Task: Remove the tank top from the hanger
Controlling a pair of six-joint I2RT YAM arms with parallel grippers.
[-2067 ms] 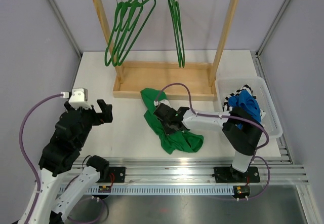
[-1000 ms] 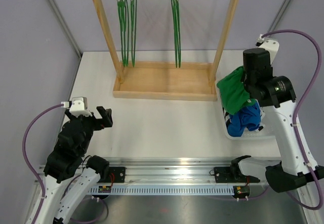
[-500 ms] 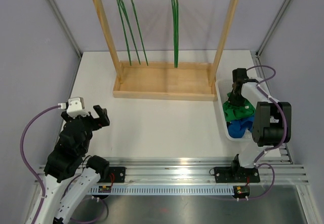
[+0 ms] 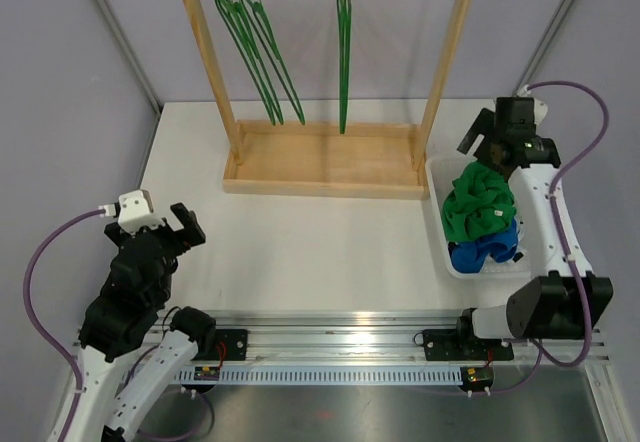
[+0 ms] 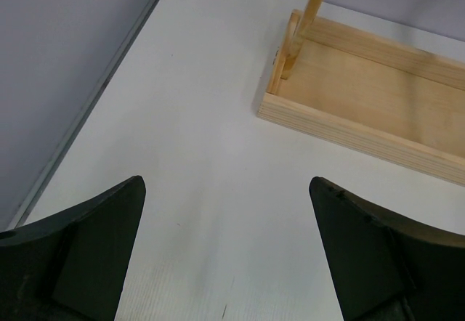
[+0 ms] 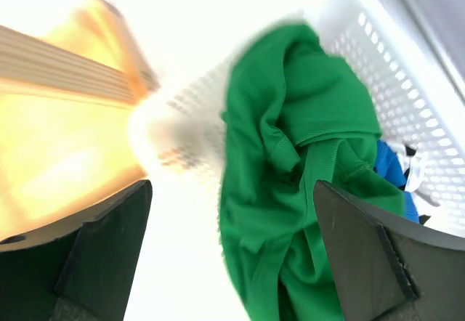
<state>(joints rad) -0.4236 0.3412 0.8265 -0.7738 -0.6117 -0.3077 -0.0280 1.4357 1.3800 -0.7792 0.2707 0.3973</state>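
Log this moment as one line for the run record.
green tank top: off hanger, in white basket on blue garment | right gripper: open, above basket | left gripper: open, empty | hangers: bare

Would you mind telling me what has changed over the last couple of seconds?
The right gripper carried the green tank top from mid-table into the white basket, released it and lifted away, open. The green hangers are swinging on the wooden rack. The left gripper stayed open and empty.

Green tank top in white basket
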